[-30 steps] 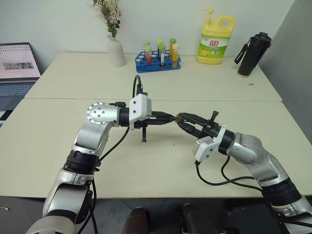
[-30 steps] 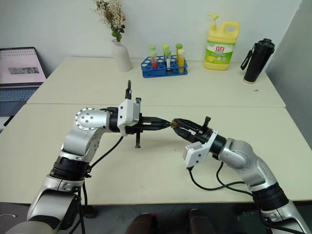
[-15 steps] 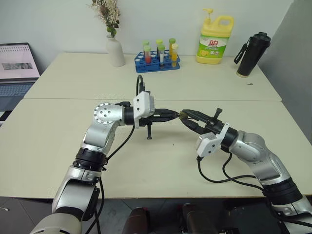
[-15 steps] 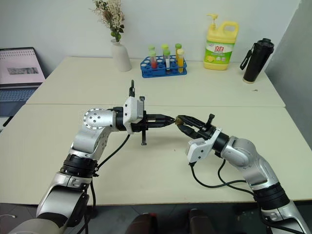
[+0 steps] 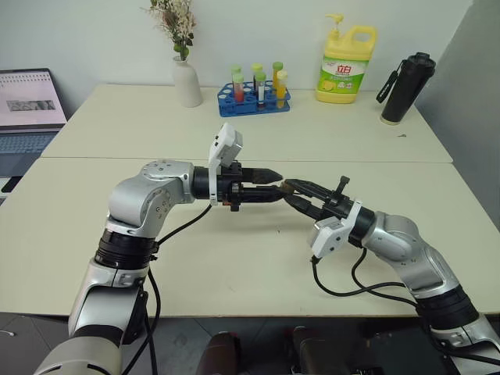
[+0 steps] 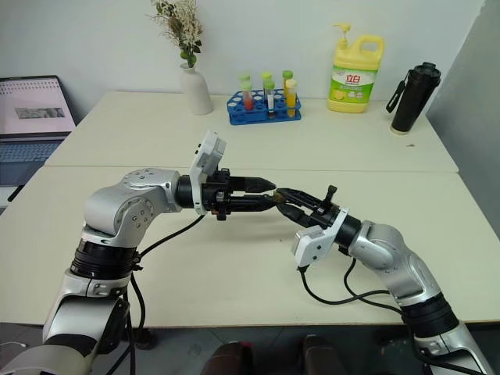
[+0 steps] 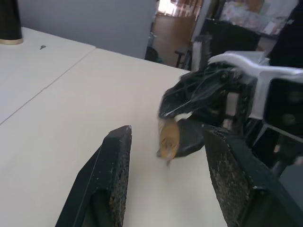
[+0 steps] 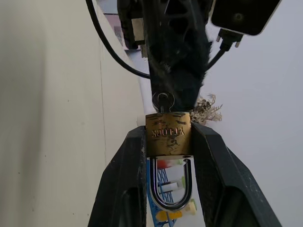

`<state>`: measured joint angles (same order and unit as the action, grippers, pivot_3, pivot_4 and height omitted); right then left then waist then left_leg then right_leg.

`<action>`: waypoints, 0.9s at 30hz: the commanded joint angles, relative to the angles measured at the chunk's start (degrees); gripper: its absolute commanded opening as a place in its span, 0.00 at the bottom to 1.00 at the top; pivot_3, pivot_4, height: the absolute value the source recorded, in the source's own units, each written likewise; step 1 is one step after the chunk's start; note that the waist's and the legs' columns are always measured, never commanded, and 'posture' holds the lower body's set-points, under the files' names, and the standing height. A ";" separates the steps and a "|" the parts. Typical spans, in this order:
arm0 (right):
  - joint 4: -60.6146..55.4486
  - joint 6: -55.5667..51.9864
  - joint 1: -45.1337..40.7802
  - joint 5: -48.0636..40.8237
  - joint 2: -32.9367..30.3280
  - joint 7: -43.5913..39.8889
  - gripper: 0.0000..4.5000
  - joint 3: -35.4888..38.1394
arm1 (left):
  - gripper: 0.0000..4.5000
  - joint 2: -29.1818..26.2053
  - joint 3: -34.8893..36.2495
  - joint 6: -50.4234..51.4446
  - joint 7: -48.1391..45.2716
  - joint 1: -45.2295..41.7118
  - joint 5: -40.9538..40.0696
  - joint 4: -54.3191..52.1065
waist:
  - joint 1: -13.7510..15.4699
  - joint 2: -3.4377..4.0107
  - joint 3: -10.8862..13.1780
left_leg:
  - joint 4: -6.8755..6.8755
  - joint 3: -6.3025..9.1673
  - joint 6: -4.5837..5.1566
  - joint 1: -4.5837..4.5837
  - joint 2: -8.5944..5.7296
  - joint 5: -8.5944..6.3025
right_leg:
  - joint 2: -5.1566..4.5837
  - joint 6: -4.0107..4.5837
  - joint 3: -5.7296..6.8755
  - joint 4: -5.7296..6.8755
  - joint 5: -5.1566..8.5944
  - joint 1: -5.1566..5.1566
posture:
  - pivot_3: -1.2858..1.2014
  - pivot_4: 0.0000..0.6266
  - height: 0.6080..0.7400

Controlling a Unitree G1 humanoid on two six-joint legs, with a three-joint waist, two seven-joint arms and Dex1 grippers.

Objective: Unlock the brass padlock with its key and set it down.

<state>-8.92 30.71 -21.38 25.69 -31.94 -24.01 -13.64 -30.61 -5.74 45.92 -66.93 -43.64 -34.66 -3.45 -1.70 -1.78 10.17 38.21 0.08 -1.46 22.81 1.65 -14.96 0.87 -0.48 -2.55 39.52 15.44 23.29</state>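
right gripper (image 8: 168,146): clamped on the brass padlock (image 8: 168,134), held above the table (image 5: 234,258) | key (image 8: 163,100): in the lock's keyhole (shackle points back between the fingers) | left gripper (image 7: 168,179): jaws apart, just short of the key

Both arms reach toward each other above the bench, tips nearly meeting. The left pincer (image 5: 269,185) points sideways, its fingers (image 7: 113,179) apart. The right pincer (image 5: 301,194) is clamped on the brass padlock (image 8: 168,134).
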 commanded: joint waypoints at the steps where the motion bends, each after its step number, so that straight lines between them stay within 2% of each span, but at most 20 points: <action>1: -1.76 0.75 -0.93 -1.39 0.04 -0.13 0.21 0.69 | 0.55 -0.29 -0.15 -1.80 1.44 -0.51 1.31 -1.26 | 0.01 0.00 0.00 | 0.00 0.00 0.00 -0.01 0.00 0.00 | 0.00 0.00 0.00 0.01 0.00 0.00 | 0.52 0.24 1.00; 9: -2.21 0.74 -1.05 -1.38 0.33 -0.46 0.21 0.86 | 0.55 -0.10 -2.09 -4.28 2.80 -0.22 4.66 0.01 | 0.01 0.00 0.00 | 0.01 -0.01 -0.01 -0.02 0.00 0.01 | 0.00 0.00 -0.01 0.04 0.00 0.00 | 0.52 0.24 1.00; 21: -2.55 0.83 -1.12 -1.40 0.50 -0.56 0.21 1.01 | 0.55 1.33 -1.14 -2.23 3.17 -0.85 3.11 0.73 | 0.01 0.00 0.00 | 0.01 -0.01 -0.01 -0.01 -0.01 0.01 | 0.00 0.00 -0.01 0.04 0.00 0.00 | 0.52 0.24 1.00; 24: -2.47 1.06 -1.18 -1.36 0.49 -0.51 0.21 0.97 | 0.42 1.32 -1.77 -2.67 2.48 -0.52 3.23 0.23 | 0.01 0.00 0.00 | 0.01 -0.01 -0.01 -0.02 -0.01 0.01 | 0.00 0.00 -0.01 0.04 0.00 0.00 | 0.52 0.24 1.00; 27: -2.58 1.24 -1.18 -1.30 0.45 -0.53 0.21 0.92 | 0.21 1.45 -1.91 -3.04 2.54 -0.24 3.59 0.26 | 0.02 0.00 0.00 | 0.01 -0.01 -0.01 -0.02 -0.01 0.01 | 0.00 0.00 -0.01 0.04 0.00 0.00 | 0.52 0.24 1.00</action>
<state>-8.94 30.94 -21.45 25.64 -31.50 -24.86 -13.63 -29.34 -8.08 43.58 -64.35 -43.47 -30.49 -2.12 -1.69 -1.78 10.17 38.22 0.06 -1.47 22.80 1.65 -14.95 0.87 -0.47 -2.56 39.56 15.45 23.29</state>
